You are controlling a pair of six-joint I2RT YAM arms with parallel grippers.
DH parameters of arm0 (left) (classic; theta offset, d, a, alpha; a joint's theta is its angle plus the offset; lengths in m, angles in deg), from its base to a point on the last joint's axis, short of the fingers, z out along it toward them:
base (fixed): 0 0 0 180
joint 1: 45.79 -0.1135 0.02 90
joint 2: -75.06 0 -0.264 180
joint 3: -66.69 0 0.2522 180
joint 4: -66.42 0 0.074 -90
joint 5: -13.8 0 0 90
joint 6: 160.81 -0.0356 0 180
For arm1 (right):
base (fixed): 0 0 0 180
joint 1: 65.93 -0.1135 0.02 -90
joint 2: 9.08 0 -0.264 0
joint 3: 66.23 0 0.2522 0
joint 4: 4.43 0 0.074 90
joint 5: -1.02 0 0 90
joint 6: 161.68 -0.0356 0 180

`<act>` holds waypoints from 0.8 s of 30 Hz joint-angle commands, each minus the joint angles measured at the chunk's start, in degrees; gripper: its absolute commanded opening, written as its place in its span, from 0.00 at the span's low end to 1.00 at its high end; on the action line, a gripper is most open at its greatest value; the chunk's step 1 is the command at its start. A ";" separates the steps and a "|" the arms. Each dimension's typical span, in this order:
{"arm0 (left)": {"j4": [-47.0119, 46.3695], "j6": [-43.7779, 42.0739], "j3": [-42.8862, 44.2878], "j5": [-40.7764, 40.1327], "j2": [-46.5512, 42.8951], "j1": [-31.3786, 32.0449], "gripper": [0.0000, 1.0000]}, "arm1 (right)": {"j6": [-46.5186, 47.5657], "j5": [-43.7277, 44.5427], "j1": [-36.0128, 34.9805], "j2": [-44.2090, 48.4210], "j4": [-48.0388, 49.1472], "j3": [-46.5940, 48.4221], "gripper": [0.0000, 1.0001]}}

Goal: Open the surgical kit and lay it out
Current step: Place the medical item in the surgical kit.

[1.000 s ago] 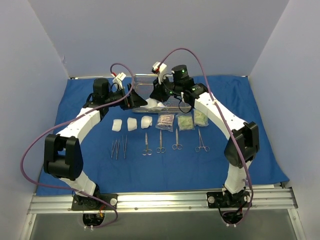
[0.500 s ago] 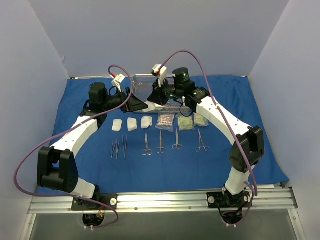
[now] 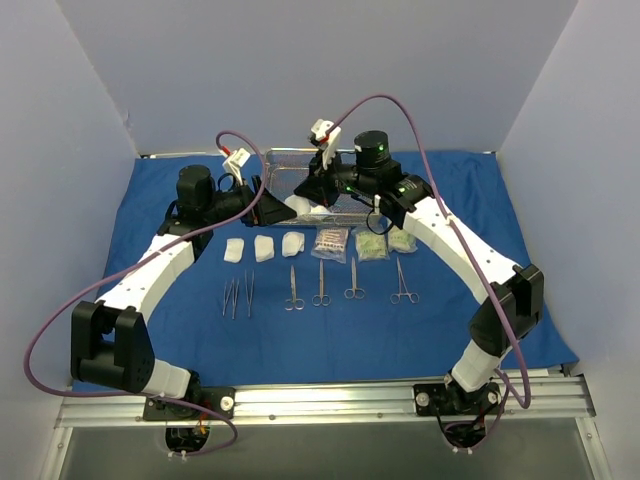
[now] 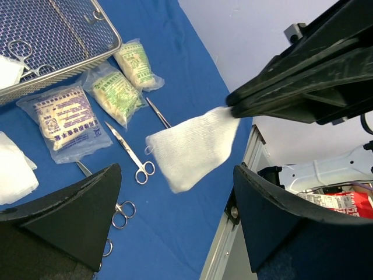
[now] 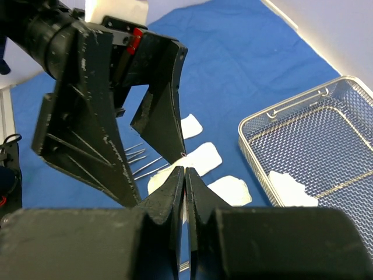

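My right gripper (image 5: 184, 173) is shut on a corner of a white gauze pad (image 4: 195, 149), which hangs in the air above the blue cloth (image 3: 480, 220). My left gripper (image 4: 175, 216) stands open, one finger on each side of the hanging pad, with no contact showing. Both grippers meet at the front left corner of the wire-mesh tray (image 3: 290, 153). Another gauze pad (image 5: 291, 186) lies in the tray. On the cloth lie three gauze pads (image 3: 264, 248), three clear packets (image 3: 371, 244), tweezers (image 3: 240, 296), scissors (image 3: 320, 285) and forceps (image 3: 403, 282).
The laid-out items form two rows in front of the tray. The cloth's front edge meets a metal rail (image 3: 330, 398) that carries both arm bases. Pale walls close in the left, back and right sides.
The right arm has raised the gauze pad beside the left gripper. The left arm has drawn its elbow back to the left. Its jaws have narrowed slightly.
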 commanded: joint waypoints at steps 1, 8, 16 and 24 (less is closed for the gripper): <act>-0.14 -1.49 0.58 -0.47 -1.86 0.04 0.87 | 0.06 -0.41 -0.37 3.32 1.30 0.06 0.00; -6.82 2.29 -0.56 2.43 -1.95 0.13 0.87 | -0.38 -0.32 -1.25 2.80 3.41 -0.91 0.00; -7.70 2.99 -0.82 2.96 -2.38 0.30 0.70 | -1.79 0.38 -1.42 -0.01 5.52 -1.26 0.00; -6.57 2.73 -2.84 1.38 -4.75 0.30 0.45 | -1.79 3.28 -1.07 -0.19 4.56 -1.53 0.00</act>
